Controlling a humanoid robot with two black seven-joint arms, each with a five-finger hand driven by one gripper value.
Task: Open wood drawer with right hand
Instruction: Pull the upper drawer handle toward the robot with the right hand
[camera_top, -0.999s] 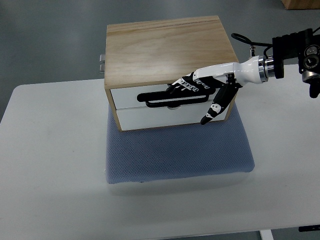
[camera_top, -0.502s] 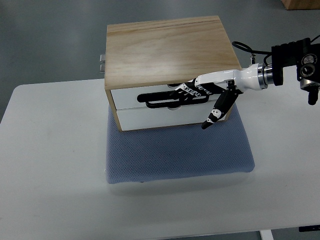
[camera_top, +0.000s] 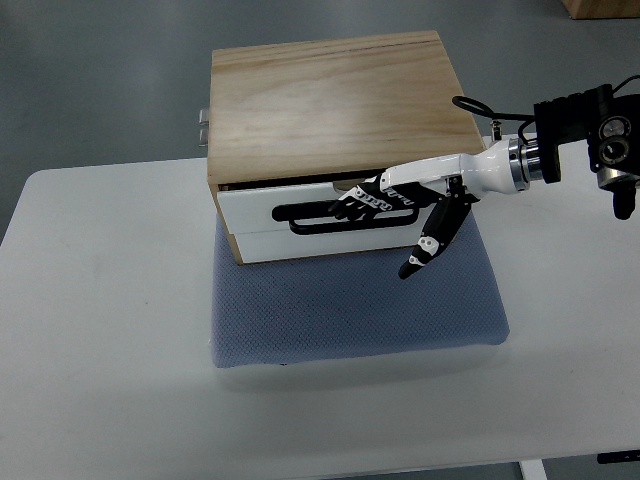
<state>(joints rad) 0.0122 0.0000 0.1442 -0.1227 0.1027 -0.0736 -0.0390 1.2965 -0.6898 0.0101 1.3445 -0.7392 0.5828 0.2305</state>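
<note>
On top of the blue-grey mesh foam pad (camera_top: 350, 310) sits the light wooden two-drawer cabinet (camera_top: 330, 105), and the action is all at its front. The robot's white-and-black right hand (camera_top: 385, 200) reaches in from the right edge, fingers (camera_top: 350, 205) hooked through the long black slot handle (camera_top: 345, 212) of the upper white-fronted drawer (camera_top: 250, 205), thumb hanging free below, pointing down towards the pad. That's a hooked grip on the handle, not a full clench. The upper drawer stands a touch proud of the cabinet, a dark gap showing along its top edge, so I'd call it barely cracked open, most of the travel still ahead.

What could spoil it? The hooked fingers could slip out of the slot if the pull angles upward rather than straight out. The cabinet rests on soft padding, not fixed as far as I can see, so a sticky drawer could drag the whole box forward or tip it. And that dangling thumb could catch the lower white drawer front (camera_top: 330, 240).

The count: one cabinet, two drawers, one slot handle visible, one pad, one white table (camera_top: 100, 350), one robot hand at work. Left arm nowhere in shot.
</note>
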